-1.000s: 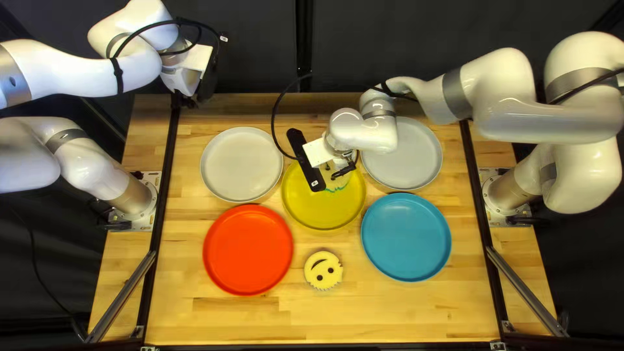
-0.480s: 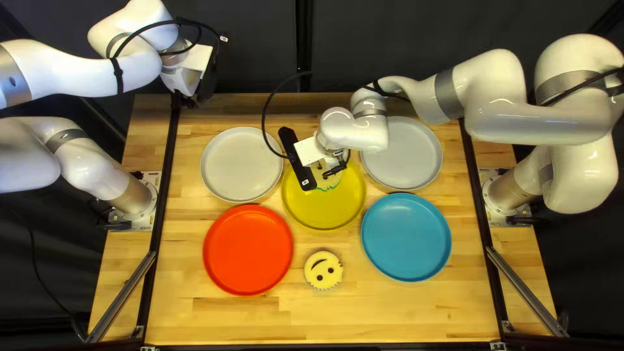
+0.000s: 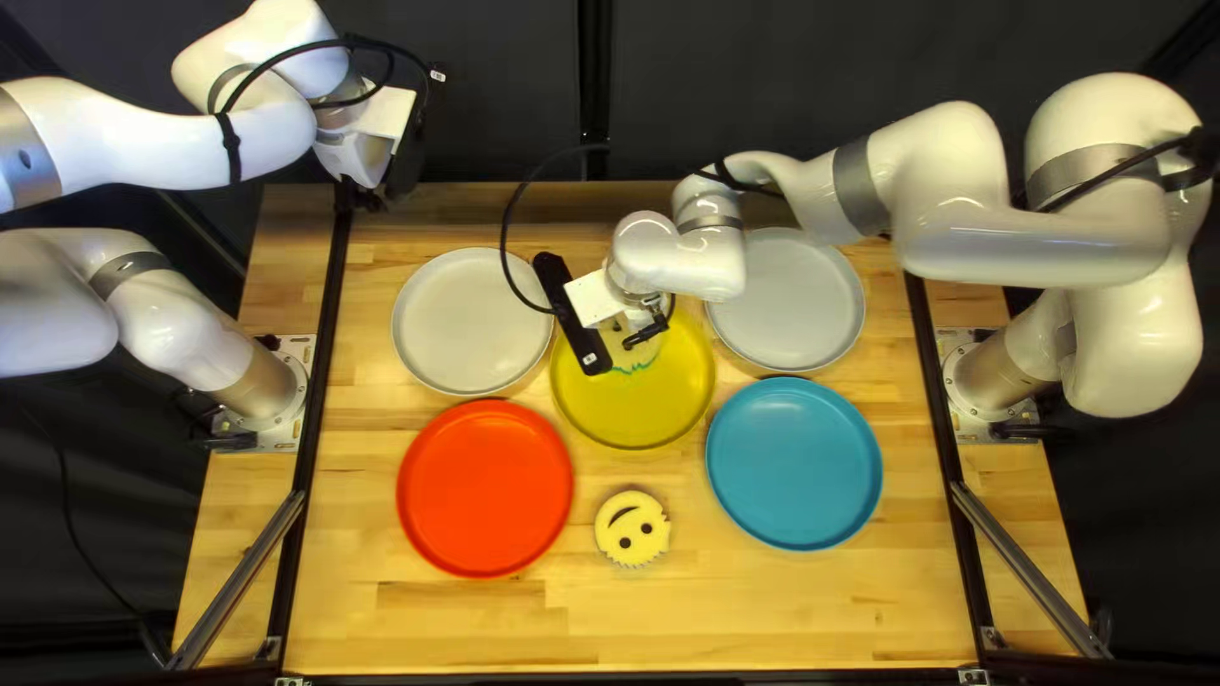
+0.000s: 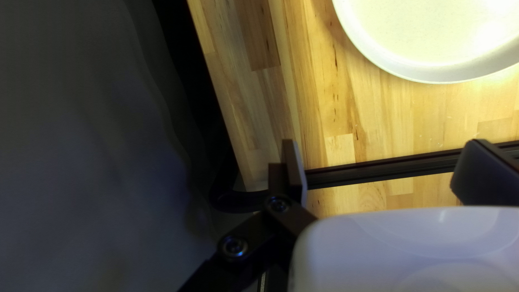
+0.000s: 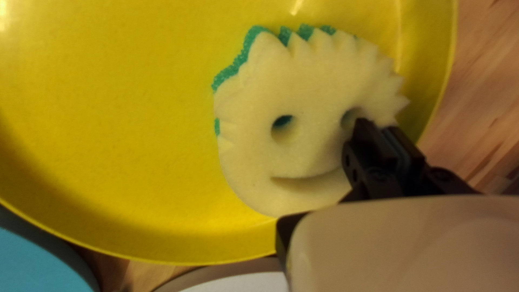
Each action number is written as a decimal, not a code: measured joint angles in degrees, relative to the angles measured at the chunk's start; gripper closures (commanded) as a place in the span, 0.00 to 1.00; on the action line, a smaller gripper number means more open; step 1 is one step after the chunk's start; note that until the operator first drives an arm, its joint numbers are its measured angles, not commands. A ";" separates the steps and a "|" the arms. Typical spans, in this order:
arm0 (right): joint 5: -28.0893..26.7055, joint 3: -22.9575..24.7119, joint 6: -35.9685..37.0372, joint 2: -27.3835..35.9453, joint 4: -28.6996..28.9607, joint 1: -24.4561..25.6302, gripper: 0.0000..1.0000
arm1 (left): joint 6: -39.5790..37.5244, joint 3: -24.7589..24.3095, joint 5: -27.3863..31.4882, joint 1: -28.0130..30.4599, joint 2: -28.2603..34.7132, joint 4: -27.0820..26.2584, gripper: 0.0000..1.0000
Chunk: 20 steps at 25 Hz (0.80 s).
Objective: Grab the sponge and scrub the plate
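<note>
In the top left view my right gripper [image 3: 639, 333] is over the far part of the yellow plate [image 3: 642, 413], partly hiding a round sponge [image 3: 610, 346]. The right wrist view shows that cream sponge [image 5: 303, 86] with a green underside, smiling face and spiky edge, lying inside the yellow plate [image 5: 119, 135]. There my right gripper [image 5: 383, 130] pinches the sponge near one eye hole, its fingers close together. My left gripper [image 3: 379, 193] hangs at the table's far left corner; in the left wrist view the left gripper [image 4: 381, 167] stands open, nothing between its fingers.
A second smiling sponge [image 3: 632, 529] lies on the table between the red plate [image 3: 486, 488] and the blue plate [image 3: 794, 464]. Pale plates, one on the left [image 3: 472, 320] and one on the right [image 3: 794, 305], flank the yellow one.
My right gripper and the sponge have slid leftward across the yellow plate in the top left view. My left arm has stayed put.
</note>
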<state>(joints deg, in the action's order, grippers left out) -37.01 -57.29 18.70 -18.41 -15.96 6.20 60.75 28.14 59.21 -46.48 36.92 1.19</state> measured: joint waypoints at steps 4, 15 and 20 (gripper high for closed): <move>-0.67 2.08 -2.67 2.17 -0.97 -1.65 1.00 | 0.00 0.00 0.00 0.00 0.00 0.00 0.00; -2.07 -7.81 -3.06 -4.45 -1.45 -2.96 1.00 | 0.00 0.00 0.00 0.00 0.00 0.00 0.00; -3.20 -14.89 -0.69 -9.20 -0.63 -2.72 1.00 | 0.00 0.00 0.00 0.00 0.00 0.00 0.00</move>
<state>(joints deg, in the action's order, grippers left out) -40.22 -72.19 18.01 -27.61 -16.59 3.48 60.75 28.14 59.21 -46.48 36.92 1.19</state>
